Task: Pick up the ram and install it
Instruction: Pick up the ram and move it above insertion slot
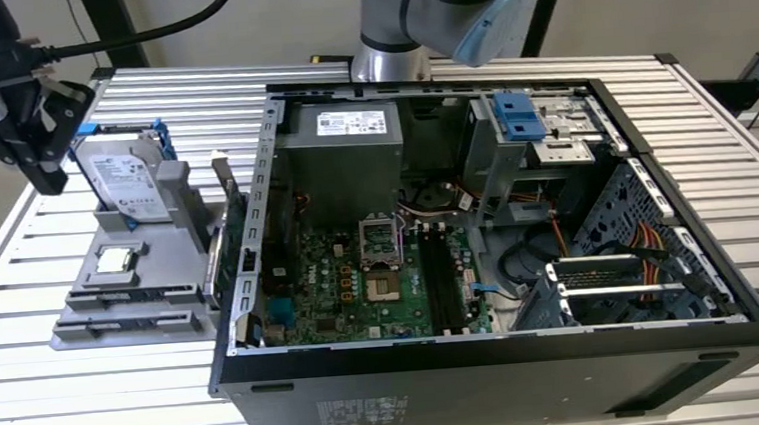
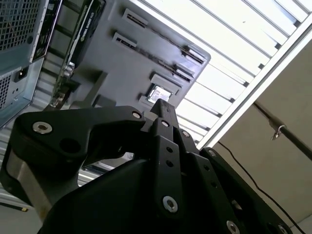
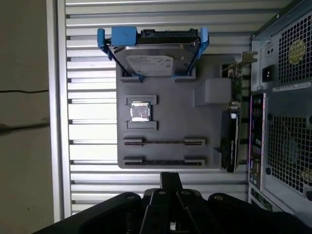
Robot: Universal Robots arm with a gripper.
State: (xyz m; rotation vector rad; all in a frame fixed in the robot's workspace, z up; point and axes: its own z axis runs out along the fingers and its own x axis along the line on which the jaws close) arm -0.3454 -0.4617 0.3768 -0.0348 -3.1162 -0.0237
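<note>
The ram [image 3: 163,142] is a thin stick standing on edge between two end clips on the grey holder [image 3: 165,109]; a second similar stick [image 3: 163,161] sits in the row beside it. My gripper [image 3: 170,176] hangs shut and empty above the slatted table, over the grey holder. In the exterior view the gripper [image 1: 50,183] is high at the exterior view's left, above the holder [image 1: 94,333]. The second wrist view shows the gripper [image 2: 163,105] with its fingers pressed together. The motherboard's long black slots [image 1: 440,278] lie inside the open computer case [image 1: 497,355].
A silver hard drive with blue rails [image 3: 153,56] stands at the holder's far end, with a small processor chip [image 3: 140,112] in its middle. A green card with a metal bracket [image 3: 231,122] stands between holder and case. The arm's base [image 1: 389,61] rises behind the case.
</note>
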